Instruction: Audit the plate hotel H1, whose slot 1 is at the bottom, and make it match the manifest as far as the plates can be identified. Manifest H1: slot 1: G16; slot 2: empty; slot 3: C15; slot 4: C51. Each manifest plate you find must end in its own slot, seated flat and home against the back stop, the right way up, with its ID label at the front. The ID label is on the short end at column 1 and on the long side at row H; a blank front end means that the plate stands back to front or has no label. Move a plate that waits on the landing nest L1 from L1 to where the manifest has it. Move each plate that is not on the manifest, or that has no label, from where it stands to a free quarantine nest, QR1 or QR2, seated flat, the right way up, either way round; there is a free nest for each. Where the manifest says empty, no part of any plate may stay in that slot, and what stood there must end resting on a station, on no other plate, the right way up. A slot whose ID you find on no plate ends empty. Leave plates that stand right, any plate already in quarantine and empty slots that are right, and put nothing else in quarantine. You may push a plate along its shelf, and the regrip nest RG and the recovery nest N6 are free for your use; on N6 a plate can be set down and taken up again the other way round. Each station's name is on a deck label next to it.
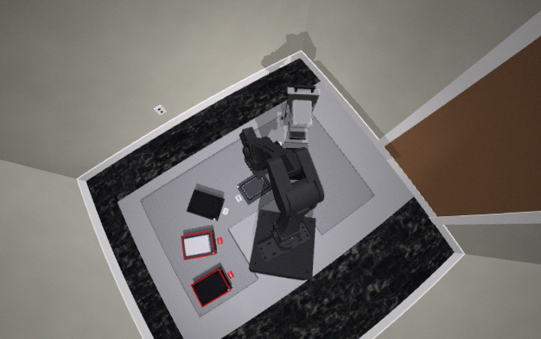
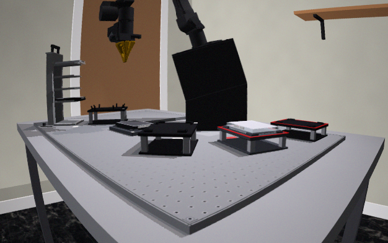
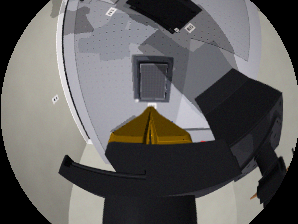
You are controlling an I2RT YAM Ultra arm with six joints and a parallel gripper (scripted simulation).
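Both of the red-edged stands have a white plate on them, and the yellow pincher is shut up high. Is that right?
Not quite. Only one red-edged stand has a white plate on it; the other red-edged stand shows just its dark top, as the top view shows too. The yellow gripper is indeed shut, up high.

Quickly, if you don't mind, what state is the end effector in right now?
End effector: closed, holding nothing, its yellow fingers pressed together high above the deck.

Lab bench, perforated deck (image 2: pixel 198 186), plate hotel (image 2: pixel 51 90), labelled plate nests (image 2: pixel 168 130)
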